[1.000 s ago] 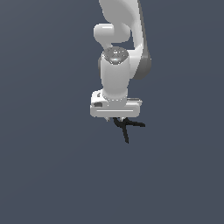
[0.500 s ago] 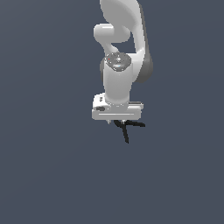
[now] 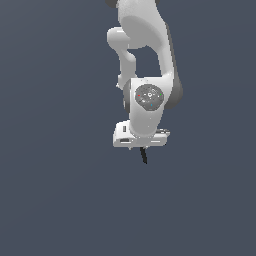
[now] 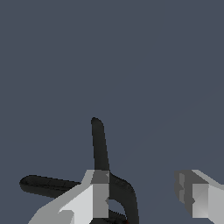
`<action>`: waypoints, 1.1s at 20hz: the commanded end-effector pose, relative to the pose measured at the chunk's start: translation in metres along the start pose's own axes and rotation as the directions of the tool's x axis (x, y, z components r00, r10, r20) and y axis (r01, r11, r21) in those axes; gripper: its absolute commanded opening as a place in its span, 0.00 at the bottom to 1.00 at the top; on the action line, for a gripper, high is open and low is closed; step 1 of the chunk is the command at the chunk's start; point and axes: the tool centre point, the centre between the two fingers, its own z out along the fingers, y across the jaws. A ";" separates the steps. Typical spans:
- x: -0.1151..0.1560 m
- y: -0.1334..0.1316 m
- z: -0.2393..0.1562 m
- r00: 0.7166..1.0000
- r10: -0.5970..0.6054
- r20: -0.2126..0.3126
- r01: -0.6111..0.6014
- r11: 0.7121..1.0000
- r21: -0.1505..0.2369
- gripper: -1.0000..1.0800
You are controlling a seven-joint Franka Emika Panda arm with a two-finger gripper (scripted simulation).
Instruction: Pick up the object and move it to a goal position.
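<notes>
The object is a small black spring clamp (image 4: 99, 144) with two long handles spread in a V. In the wrist view it lies beneath and across the left white finger (image 4: 94, 199), with a clear gap to the other finger (image 4: 197, 197). A trace of red shows at its jaw end at the picture's edge. My gripper (image 4: 142, 197) is open above it. In the exterior view the white gripper (image 3: 142, 145) sits low over the clamp (image 3: 144, 156), and only a thin black sliver sticks out beneath the hand.
A plain dark grey-blue surface fills both views. The white arm (image 3: 145, 60) rises straight up behind the hand in the exterior view. No other objects or edges show.
The gripper has come down over the clamp and shifted slightly toward the exterior view's right. The clamp stayed put; less of its V now shows below the hand.
</notes>
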 end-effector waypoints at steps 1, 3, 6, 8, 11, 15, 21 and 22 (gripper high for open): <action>0.005 -0.009 0.015 0.999 -0.018 0.042 0.018 1.000 -0.012 0.62; 0.008 -0.016 0.027 0.997 -0.031 0.076 0.033 0.999 -0.023 0.62; 0.012 -0.024 0.043 0.992 -0.047 0.120 0.052 0.998 -0.036 0.62; 0.013 -0.029 0.052 0.988 -0.056 0.145 0.063 0.997 -0.044 0.62; 0.015 -0.035 0.064 0.982 -0.066 0.175 0.076 0.996 -0.054 0.62; 0.015 -0.040 0.074 0.976 -0.074 0.203 0.088 0.994 -0.064 0.62; 0.015 -0.043 0.081 0.973 -0.078 0.219 0.095 0.993 -0.069 0.62; 0.015 -0.043 0.080 0.973 -0.078 0.217 0.095 0.993 -0.068 0.62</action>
